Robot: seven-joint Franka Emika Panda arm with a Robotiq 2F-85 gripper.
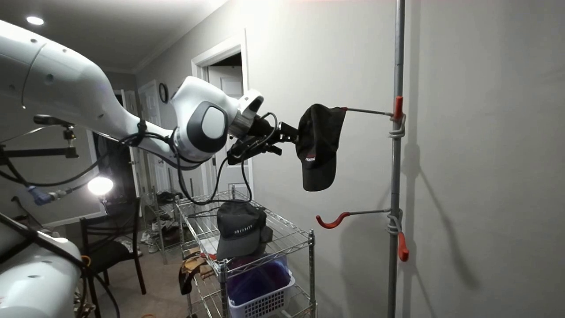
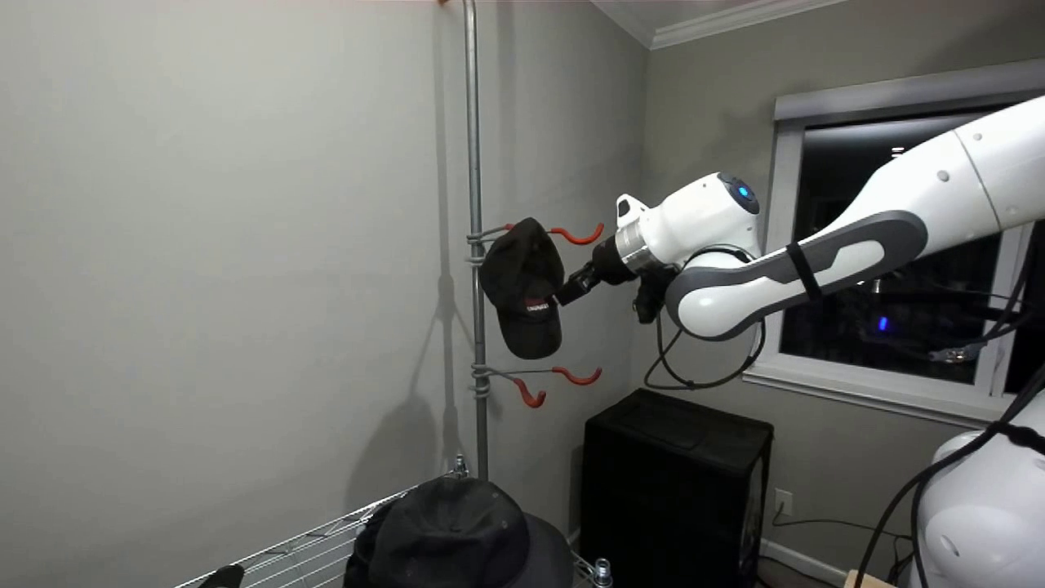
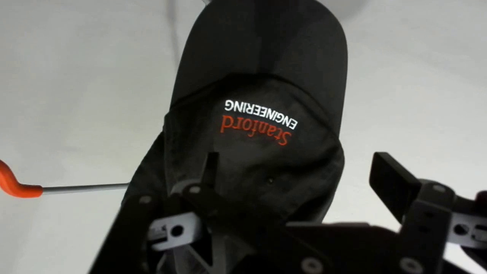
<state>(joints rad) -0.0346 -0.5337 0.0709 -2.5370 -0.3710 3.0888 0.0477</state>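
Observation:
A black cap (image 1: 318, 141) with red and white lettering hangs brim-down from an upper red-tipped hook on a metal pole (image 1: 396, 176). The same cap (image 2: 522, 286) shows its brim lowest in both exterior views. My gripper (image 3: 296, 163) stands open with nothing held between its fingers. In the wrist view the left finger (image 3: 210, 167) lies in front of the cap's crown, while the right finger (image 3: 392, 182) is beyond the cap's edge, against the wall. In an exterior view one fingertip overlaps the cap's side; whether it touches cannot be told.
Lower red hooks (image 2: 578, 377) jut from the pole under the cap. A wire rack (image 1: 312, 265) below bears a dark cap lettered PRIORITY (image 1: 238, 229) and, lower down, a white basket (image 1: 262, 304). A black box (image 2: 678, 482) stands near the wall; a chair (image 1: 110, 256) is farther back.

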